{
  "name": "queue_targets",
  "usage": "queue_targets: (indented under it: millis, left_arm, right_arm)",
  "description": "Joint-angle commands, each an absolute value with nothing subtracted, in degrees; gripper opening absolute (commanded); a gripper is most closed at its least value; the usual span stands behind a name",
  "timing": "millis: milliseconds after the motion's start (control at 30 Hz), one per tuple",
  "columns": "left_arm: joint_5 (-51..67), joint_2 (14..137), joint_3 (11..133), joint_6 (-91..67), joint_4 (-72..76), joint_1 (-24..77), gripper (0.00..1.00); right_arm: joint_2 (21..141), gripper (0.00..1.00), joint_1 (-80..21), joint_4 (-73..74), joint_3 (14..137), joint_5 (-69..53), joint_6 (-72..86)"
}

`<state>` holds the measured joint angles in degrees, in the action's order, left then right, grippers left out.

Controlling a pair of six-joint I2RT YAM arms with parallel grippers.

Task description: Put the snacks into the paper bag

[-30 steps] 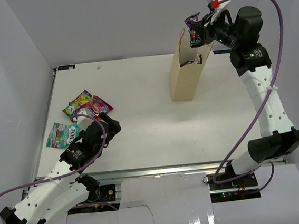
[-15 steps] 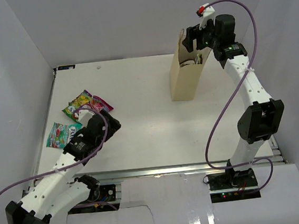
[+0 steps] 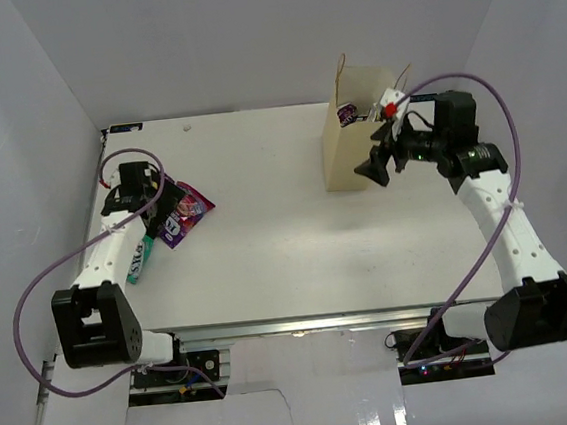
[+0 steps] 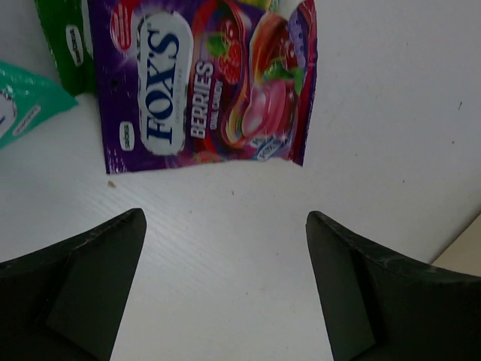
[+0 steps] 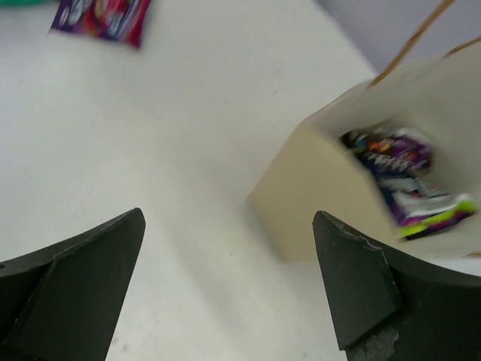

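Grasping is the step in hand for the left gripper point(image 4: 225, 256). It hangs above the near edge of the pink packet point(image 4: 203, 83), which lies flat on the table point(image 4: 376, 150). A teal packet point(image 4: 22, 105) and a green packet point(image 4: 64, 45) lie just beside it. It seems best to go straight down, slide one finger under the free edge, and not catch the neighbours. The jaws stand fully apart; they hold nothing and touch nothing. The right gripper point(image 5: 229, 256) is also spread wide and empty, near the bag point(image 5: 301, 195). The bag stands upright at the far right of the table, with some snacks point(image 5: 398, 173) already inside.
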<state>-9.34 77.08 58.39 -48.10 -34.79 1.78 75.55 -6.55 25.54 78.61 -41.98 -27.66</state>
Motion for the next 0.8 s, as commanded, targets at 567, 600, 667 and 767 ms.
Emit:
queue_targets:
  millis: [567,600,667,767]
  left_arm:
    - [11.16,107.23,74.53,-37.70,-29.45,-8.00,0.57]
    - [11.86,106.70,73.40,-37.71,-29.10,-7.91,0.45]
    - [12.65,103.98,71.82,-37.62,-27.08,-7.91,0.35]
    - [15.81,100.64,69.26,-35.51,-24.97,-7.91,0.24]
  right_arm:
    - [64.59,0.98,-6.77,36.90,58.62,-55.36,-41.82]
    - [64.77,0.98,-6.85,38.39,58.97,-55.98,-42.71]
    - [65.39,0.98,-7.64,39.46,59.59,-56.86,-44.90]
    - [66.44,0.98,-9.84,41.30,60.29,-57.22,-46.66]
